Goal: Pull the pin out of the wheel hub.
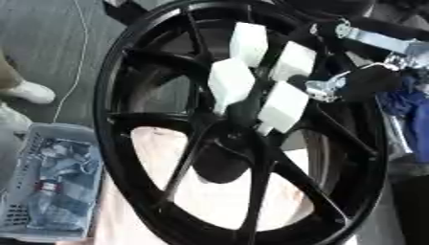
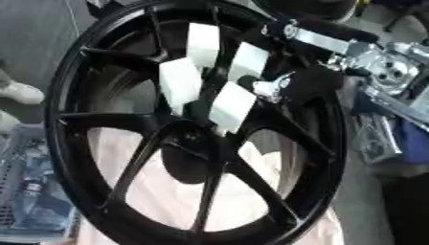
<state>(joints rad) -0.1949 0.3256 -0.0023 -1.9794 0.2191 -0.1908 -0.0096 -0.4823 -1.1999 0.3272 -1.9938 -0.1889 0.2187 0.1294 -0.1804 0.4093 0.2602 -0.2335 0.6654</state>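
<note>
Black and glossy, the wheel hub [image 1: 243, 139] fills your view, tilted with its spokes fanning out from the centre, so the face is turned toward you and open to a reach from your right. Under the hub lies a pale cloth-covered surface [image 1: 209, 191], likely there to cushion the rim. To the hub's lower left sits a grey basket [image 1: 50, 186] of odds and ends, out of the way. Your right hand [image 2: 209, 76] comes in over the hub's upper right, its metal fingers [image 1: 231, 79] just right of four white blocks above the centre and angled down toward it. Whether they have closed on anything you cannot tell. The pin itself is not visible: by my reckoning it sits at the hub's centre. Your left hand does not show.
</note>
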